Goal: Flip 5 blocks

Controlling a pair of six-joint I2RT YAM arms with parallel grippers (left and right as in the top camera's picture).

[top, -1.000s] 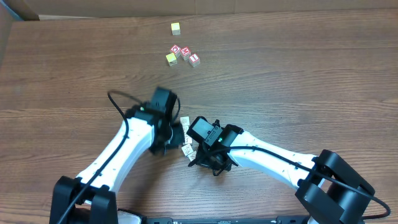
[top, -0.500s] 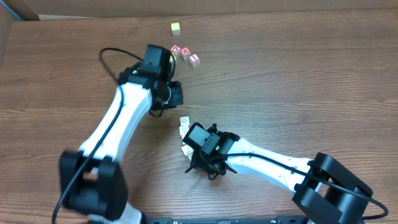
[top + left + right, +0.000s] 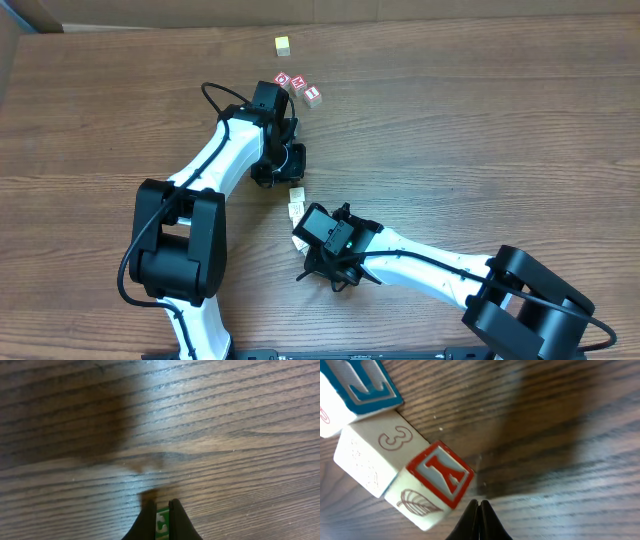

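Note:
At least four pale blocks lie near the table's middle in the overhead view, some half under my right wrist. The right wrist view shows three of them close up: a block with a red-framed Y and a leaf drawing (image 3: 427, 495), one marked 3 (image 3: 375, 457) and a blue-lettered one (image 3: 360, 385). My right gripper (image 3: 479, 506) is shut, empty, its tips just beside the Y block's corner. My left gripper (image 3: 162, 510) is shut over bare wood, a thin green strip showing in its slit; from overhead the left gripper (image 3: 291, 168) sits just beyond the blocks.
Three red-faced letter cubes (image 3: 298, 86) and a yellow cube (image 3: 283, 44) lie at the far side, behind my left arm (image 3: 225, 150). My right arm (image 3: 430, 265) stretches across the near right of the wooden table (image 3: 480, 130).
My left arm swung away from the pale blocks toward the far cubes, then folded so its gripper sits just beyond the blocks. My right gripper crept slightly left.

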